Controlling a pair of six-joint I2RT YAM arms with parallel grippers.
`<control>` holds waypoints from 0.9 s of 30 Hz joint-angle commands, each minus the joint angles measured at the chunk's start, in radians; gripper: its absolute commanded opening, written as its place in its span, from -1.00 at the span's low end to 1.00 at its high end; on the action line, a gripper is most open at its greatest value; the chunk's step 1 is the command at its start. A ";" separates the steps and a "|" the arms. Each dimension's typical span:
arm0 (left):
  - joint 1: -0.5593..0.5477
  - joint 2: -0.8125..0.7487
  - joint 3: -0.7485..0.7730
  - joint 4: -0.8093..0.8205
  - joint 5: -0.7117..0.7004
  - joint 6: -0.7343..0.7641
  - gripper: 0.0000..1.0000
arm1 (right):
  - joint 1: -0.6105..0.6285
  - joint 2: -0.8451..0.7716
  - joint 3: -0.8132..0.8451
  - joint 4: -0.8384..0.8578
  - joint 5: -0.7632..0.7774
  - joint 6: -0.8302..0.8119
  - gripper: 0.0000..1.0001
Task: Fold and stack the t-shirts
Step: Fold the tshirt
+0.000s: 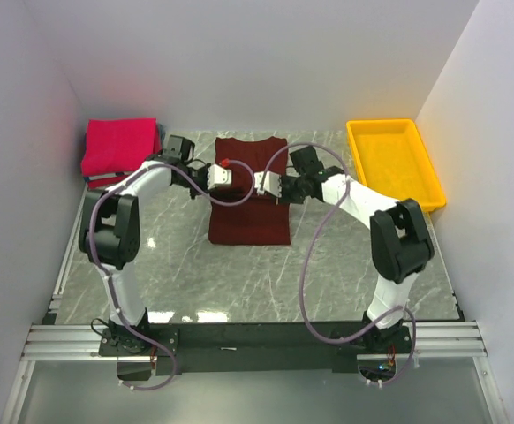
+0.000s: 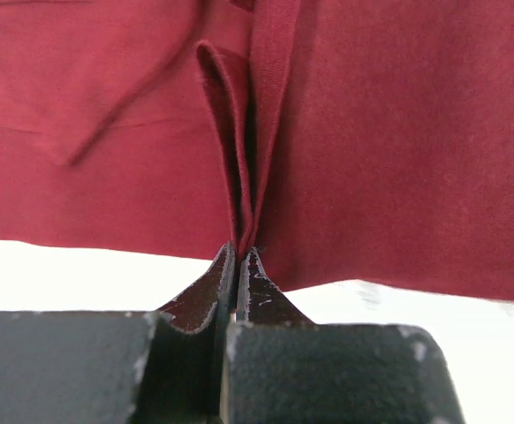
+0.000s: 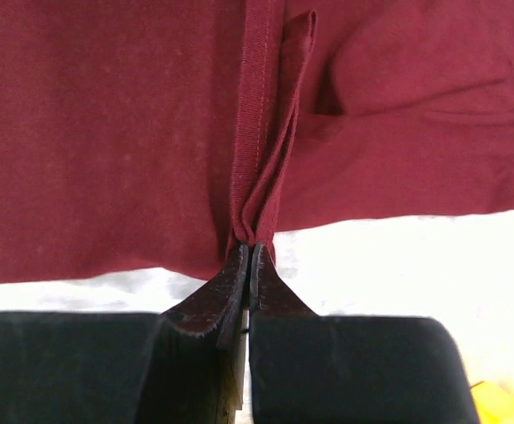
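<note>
**Desk:** Top external view had both arms meeting over the maroon t-shirt (image 1: 250, 221), spread mid-table. Which step was this?

**Photographer:** Folding, by my reading. The left gripper (image 2: 239, 252) and right gripper (image 3: 251, 247) each had jaws clamped on a pinched ridge at the cloth's edge. The next move called for releasing the cloth.

**Desk:** What did the wrist views miss?

**Photographer:** The pinkish-red t-shirt (image 1: 120, 146), folded at the far-left corner, and the yellow tray (image 1: 389, 168) at far right.
</note>
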 commanded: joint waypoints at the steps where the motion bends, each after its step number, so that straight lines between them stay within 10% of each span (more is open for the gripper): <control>1: 0.010 0.071 0.112 0.029 0.005 0.027 -0.99 | -0.032 0.067 0.108 -0.012 -0.011 -0.041 -1.00; 6: 0.013 0.150 0.192 0.069 -0.015 0.001 -0.99 | -0.050 0.168 0.220 -0.015 0.020 -0.037 -0.90; 11: 0.031 0.156 0.172 0.151 -0.041 -0.080 -0.18 | -0.055 0.167 0.221 0.080 0.068 0.041 0.19; 13: 0.041 0.101 0.126 0.190 -0.027 -0.119 0.19 | -0.061 0.139 0.224 0.068 0.081 0.068 0.21; 27: -0.004 -0.273 -0.340 0.080 0.056 -0.022 0.02 | 0.062 -0.202 -0.219 -0.021 -0.034 0.088 -0.14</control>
